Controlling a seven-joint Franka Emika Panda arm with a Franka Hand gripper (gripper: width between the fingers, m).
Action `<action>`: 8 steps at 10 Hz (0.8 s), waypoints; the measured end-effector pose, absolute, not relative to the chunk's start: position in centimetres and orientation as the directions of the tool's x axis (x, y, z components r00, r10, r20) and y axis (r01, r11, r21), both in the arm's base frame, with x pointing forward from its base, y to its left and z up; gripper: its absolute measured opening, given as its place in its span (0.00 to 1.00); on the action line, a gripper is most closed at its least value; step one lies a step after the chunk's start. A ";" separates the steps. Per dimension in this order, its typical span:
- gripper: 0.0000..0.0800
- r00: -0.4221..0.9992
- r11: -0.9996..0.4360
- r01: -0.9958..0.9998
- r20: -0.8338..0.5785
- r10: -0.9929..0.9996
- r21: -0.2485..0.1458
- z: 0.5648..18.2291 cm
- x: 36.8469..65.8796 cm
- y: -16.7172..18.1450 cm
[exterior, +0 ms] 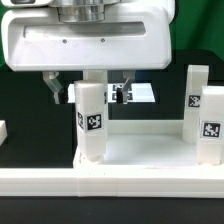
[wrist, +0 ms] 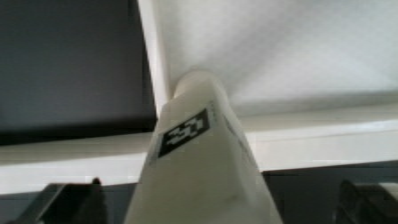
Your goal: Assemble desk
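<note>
The desk top, a white rimmed tray, lies on the black table. Four white tagged legs stand upright on it: two, one behind the other, near the exterior view's left and two at the right. My gripper hangs over a left leg, open, with a finger on each side of its top and a gap to it. In the wrist view that leg rises between my dark fingertips, neither touching it, with the desk top behind it.
A long low white rail runs along the front. The marker board lies behind the desk top. A small white piece shows at the exterior view's left edge.
</note>
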State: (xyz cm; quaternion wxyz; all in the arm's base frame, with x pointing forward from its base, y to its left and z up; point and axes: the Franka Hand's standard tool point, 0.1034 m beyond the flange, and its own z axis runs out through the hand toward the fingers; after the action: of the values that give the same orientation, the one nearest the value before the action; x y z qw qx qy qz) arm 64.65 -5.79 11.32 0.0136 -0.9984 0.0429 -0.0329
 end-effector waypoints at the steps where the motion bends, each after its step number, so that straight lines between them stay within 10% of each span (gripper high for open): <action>1: 0.81 0.998 -1.000 0.009 0.066 0.008 -0.020 11.3 64.6 -5.8; 4: 0.81 0.990 -0.992 0.127 0.066 0.126 -0.007 11.3 64.6 -5.9; 6: 0.47 0.990 -0.992 0.122 0.066 0.122 -0.007 11.3 64.6 -5.9; 8: 0.36 0.991 -0.993 0.117 0.066 0.116 -0.008 11.3 64.6 -5.9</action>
State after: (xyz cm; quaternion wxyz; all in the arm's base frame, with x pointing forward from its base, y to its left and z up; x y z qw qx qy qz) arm 64.62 -5.93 11.31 0.0058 -0.9977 -0.0586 -0.0328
